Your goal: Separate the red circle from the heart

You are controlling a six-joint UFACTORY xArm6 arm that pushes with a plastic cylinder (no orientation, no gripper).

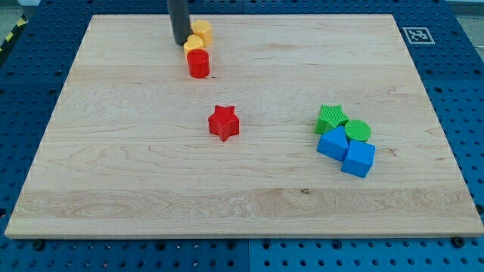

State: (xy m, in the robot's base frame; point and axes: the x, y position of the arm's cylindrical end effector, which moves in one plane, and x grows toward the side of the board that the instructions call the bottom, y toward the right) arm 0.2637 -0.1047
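Camera view. A pale wooden board [249, 204] lies on a blue perforated table [465, 83], with a black-and-white marker [416, 35] at the board's corner in the view's top right. The dark rod comes down from the view's top edge, left of centre; my tip [181, 42] rests on the board near its top edge. The arm carries no fingers, only this rod, so there is no opening or hold to report.

Just to the view's right of my tip sit two yellow blocks: a yellow hexagon-like block [202, 32], and below it the yellow heart [193, 45], which appears to touch or nearly touch the rod's lower end. Directly below the yellow heart stands the red circle [199, 64], an upright cylinder; the two are touching or very nearly so, forming a short column slanting down the view. The red circle lies below and slightly right of my tip, apart from it.

Near the board's middle, well apart from that column, lies a red star [224, 122]. Toward the view's right a tight cluster holds a green star [331, 119], a green circle [358, 131], a blue block of unclear shape [332, 143] and a blue cube [358, 159], each touching its neighbours
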